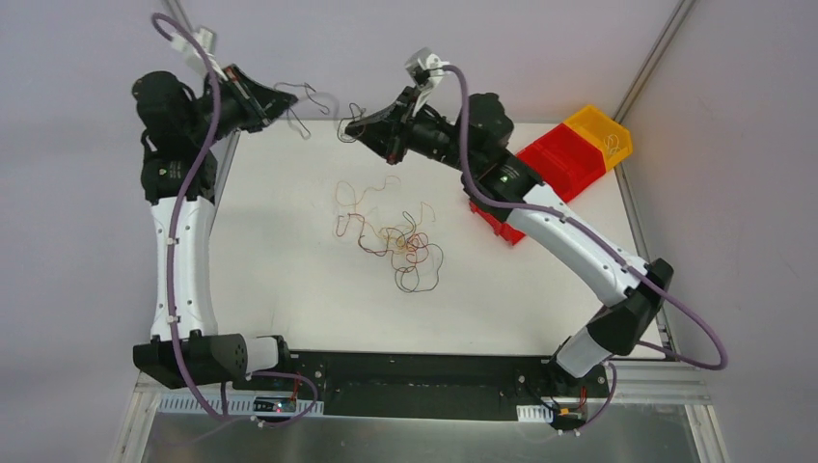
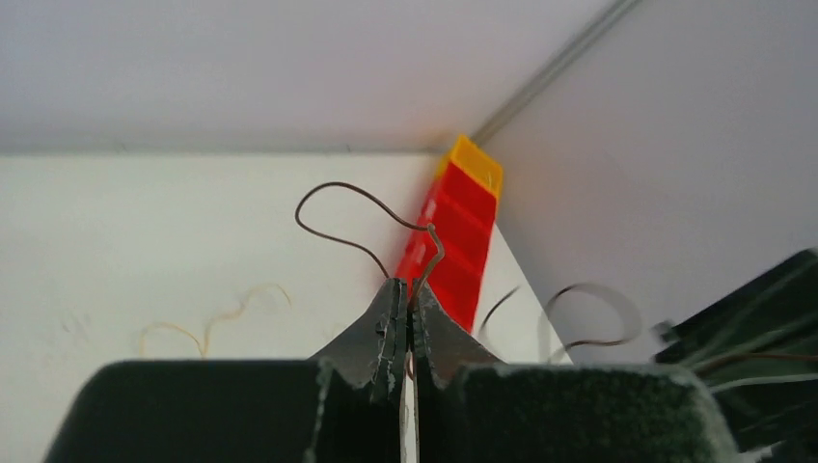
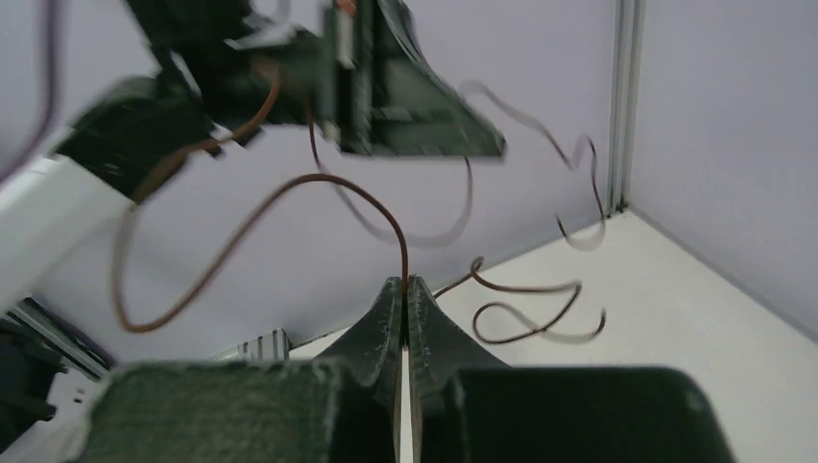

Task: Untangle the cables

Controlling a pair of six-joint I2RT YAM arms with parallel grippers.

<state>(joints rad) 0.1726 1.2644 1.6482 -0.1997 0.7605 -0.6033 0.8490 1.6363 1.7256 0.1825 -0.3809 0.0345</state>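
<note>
While hovering over the table [image 1: 289,289], the left gripper [image 2: 407,289] and right gripper [image 3: 405,286] are each pinching a thin dark cable [image 2: 338,188].
Other coloured cables [image 1: 405,249] are lying tangled mid-table.

The whole table [image 1: 289,289] is viewed from above, behind the arm bases. The left wrist view is taken close along the left gripper [image 2: 408,287] towards the red bins [image 2: 453,241], also seen overhead. The right gripper [image 3: 405,282] is looked past, closely, at the left gripper.
</note>
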